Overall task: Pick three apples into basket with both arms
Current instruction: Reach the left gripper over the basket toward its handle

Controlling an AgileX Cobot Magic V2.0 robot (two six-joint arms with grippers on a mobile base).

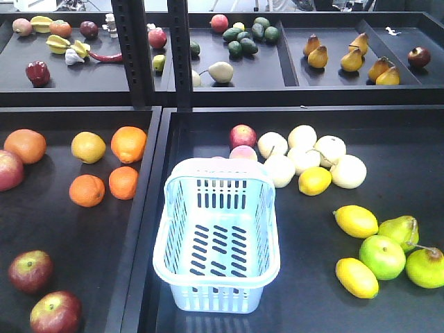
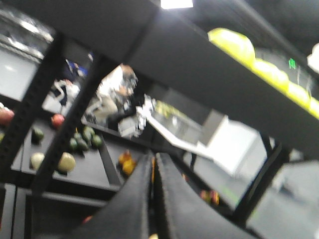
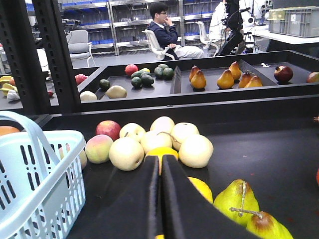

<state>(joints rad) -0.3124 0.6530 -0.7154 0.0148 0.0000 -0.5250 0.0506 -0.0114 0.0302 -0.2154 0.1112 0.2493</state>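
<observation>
Evidently at start: nothing in basket (image 1: 216, 297) yet. Noted left gripper (image 2: 153, 158) and right gripper (image 3: 160, 160) both pinched closed, empty. Next: open, reach for apples (image 1: 30, 270) at front corner of left tray (image 1: 90, 236).

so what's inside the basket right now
Nothing. In the front view the basket shows only its bare slotted bottom, with no fruit in it. In the right wrist view its near wall hides most of the interior.
</observation>
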